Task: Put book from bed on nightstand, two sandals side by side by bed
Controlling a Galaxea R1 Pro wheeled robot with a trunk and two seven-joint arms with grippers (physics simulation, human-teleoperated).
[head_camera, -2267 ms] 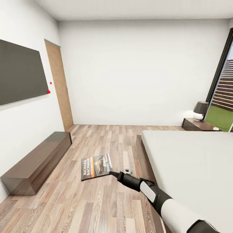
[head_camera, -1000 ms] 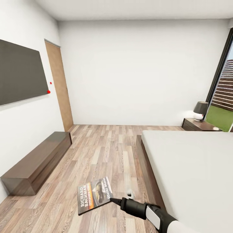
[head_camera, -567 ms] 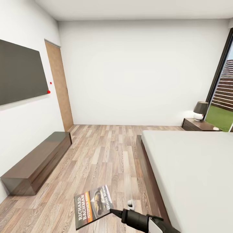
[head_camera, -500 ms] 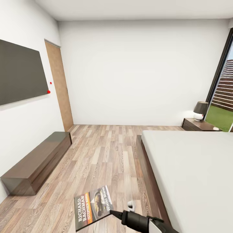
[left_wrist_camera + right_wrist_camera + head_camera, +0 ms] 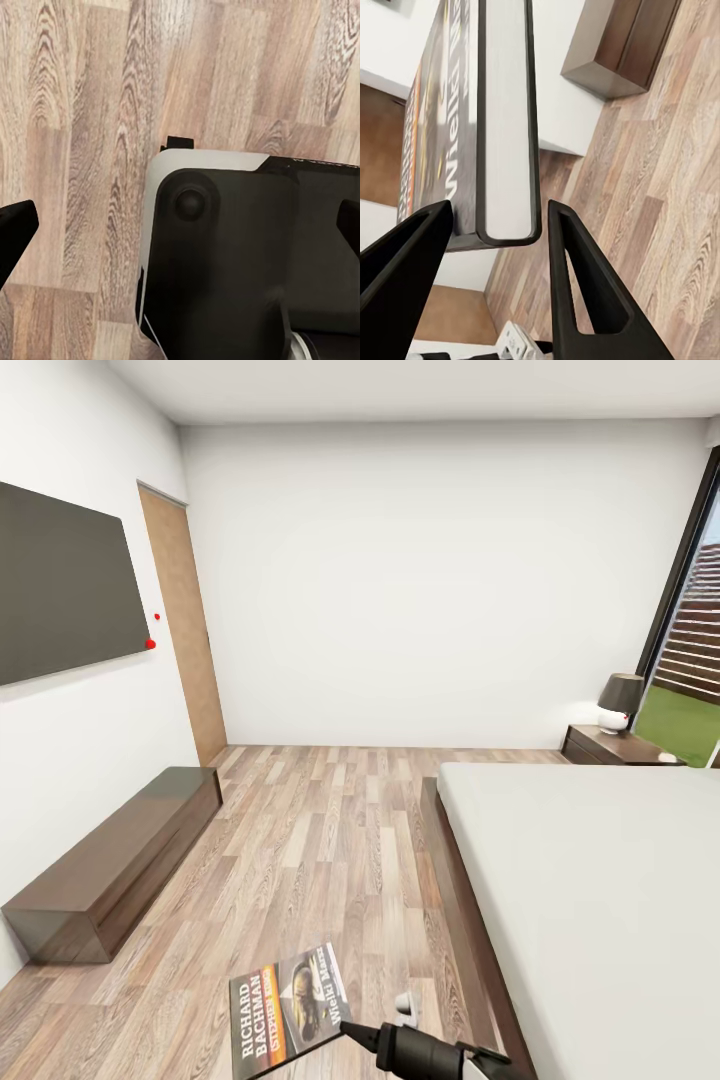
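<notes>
The book (image 5: 288, 1008) sits between the two jaws of the right gripper (image 5: 345, 1027), which are clamped on its edge and hold it in the air above the wood-plank floor (image 5: 330, 830), just off the near corner of the bed (image 5: 600, 880). In the right wrist view the book (image 5: 480, 120) stands edge-on to the camera, its pale page block facing out, with one black finger (image 5: 405, 262) against the cover side and the other (image 5: 581, 277) just beside the page side.

The cover reads "RICHARD BACHMAN" in white along one edge, with an orange band of smaller lettering beside it — too small to read — and a dark photo at the centre. A further line of white lettering runs along the opposite side; it reads "Wielki Marsz".

The left gripper (image 5: 180, 225) hangs over the floor beside the robot's own dark and white body, its black fingertips (image 5: 15, 232) showing at the two edges of the left wrist view — the jaws stand wide apart and hold nothing.

Beyond the far end of the bed a nightstand (image 5: 618, 746) stands against the wall, carrying a lamp (image 5: 620, 702) with a dark shade; the black-framed window (image 5: 690, 650) is just beside it. Across the floor from the bed a long low dark cabinet (image 5: 115, 860) lies along the wall, under a wall-mounted dark screen (image 5: 65, 580), with a wooden door (image 5: 183, 625) further along.
</notes>
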